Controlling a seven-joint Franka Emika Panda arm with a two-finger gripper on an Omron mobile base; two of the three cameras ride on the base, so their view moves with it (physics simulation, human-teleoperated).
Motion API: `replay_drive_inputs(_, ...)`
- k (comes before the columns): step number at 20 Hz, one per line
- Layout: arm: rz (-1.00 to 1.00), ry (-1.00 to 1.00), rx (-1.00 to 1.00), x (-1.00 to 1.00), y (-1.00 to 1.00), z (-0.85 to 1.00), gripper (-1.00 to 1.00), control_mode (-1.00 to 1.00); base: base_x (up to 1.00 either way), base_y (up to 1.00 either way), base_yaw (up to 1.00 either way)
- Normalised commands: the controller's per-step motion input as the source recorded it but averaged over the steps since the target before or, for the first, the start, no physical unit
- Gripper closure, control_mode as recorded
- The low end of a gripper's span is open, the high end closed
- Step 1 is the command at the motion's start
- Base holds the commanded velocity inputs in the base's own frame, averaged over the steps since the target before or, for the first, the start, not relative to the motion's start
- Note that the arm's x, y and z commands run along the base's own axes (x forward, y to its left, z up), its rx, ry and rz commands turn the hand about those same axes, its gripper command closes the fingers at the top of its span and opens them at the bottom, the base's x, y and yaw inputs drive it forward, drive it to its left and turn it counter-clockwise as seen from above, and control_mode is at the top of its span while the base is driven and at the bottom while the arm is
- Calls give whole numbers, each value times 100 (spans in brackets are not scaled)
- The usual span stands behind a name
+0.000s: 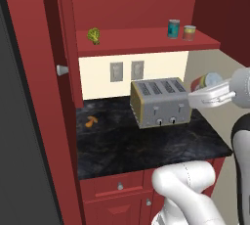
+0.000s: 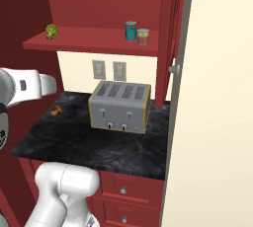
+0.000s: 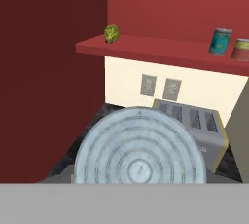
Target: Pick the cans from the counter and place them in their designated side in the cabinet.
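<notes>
Gripper [image 1: 207,88] gripping third can [image 1: 207,80], jaws closed around it, right of toaster [image 1: 160,101]. Risk: lifting toward shelf [image 1: 146,40], knocking teal can [image 1: 173,28] sideways.

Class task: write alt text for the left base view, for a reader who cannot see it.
The gripper holds a can right of a silver toaster on the black counter. Two cans, teal and red-and-yellow, stand on the cabinet shelf.

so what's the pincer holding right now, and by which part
A can, lying sideways in the pincer, gripped around its side wall; its ringed silver end faces the hand camera.
</notes>
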Motion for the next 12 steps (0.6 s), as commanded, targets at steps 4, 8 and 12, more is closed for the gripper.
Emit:
replay_drive_inputs(4, -2, 0, 0, 16, -3, 20, 100, -100, 0, 0, 0)
replay_drive_inputs(8, 0, 0, 0, 14, -7, 23, 100, -100, 0, 0, 0)
replay_drive_inputs(12, 0, -2, 0, 6, -2, 20, 100, -100, 0, 0, 0)
